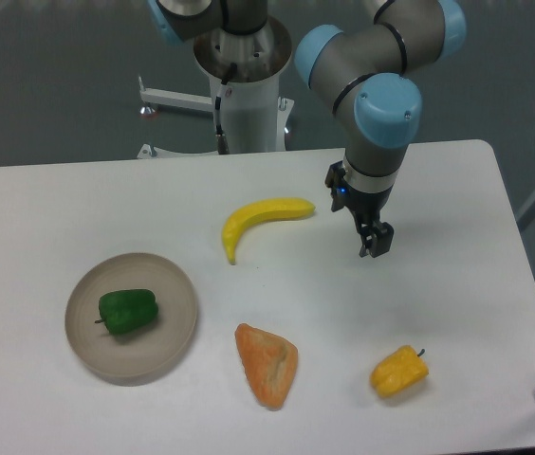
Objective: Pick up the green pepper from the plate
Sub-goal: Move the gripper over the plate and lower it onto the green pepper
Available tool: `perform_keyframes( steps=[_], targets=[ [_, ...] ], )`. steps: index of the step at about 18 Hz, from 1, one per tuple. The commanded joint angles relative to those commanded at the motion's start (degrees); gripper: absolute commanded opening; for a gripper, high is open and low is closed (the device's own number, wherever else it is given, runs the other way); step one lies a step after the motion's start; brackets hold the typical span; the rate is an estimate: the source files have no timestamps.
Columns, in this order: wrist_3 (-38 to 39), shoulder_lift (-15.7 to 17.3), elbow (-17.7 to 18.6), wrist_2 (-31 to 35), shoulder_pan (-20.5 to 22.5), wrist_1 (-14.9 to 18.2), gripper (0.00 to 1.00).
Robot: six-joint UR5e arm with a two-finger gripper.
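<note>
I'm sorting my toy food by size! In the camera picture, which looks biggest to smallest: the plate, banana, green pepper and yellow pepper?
1. The plate, clearly widest.
2. The banana, longer than either pepper.
3. The green pepper and the yellow pepper look about the same, so I can't rank those two.
</note>
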State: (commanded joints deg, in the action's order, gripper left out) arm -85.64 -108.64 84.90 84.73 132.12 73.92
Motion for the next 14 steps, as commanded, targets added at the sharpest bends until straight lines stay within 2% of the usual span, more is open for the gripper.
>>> perform_keyframes(
  steps=[3, 8, 11, 14],
  targets=[
    [8.3, -0.1, -0.5, 0.8, -5.1, -0.1, 1.0],
    [16.7, -1.1, -1.5, 0.3, -12.3, -0.1, 1.0],
    [20.2, -3.3, -1.4, 0.5, -16.7, -0.4, 1.0],
    [27.1, -6.1, -1.8, 0.2, -20.6, -5.2, 1.0]
  ],
)
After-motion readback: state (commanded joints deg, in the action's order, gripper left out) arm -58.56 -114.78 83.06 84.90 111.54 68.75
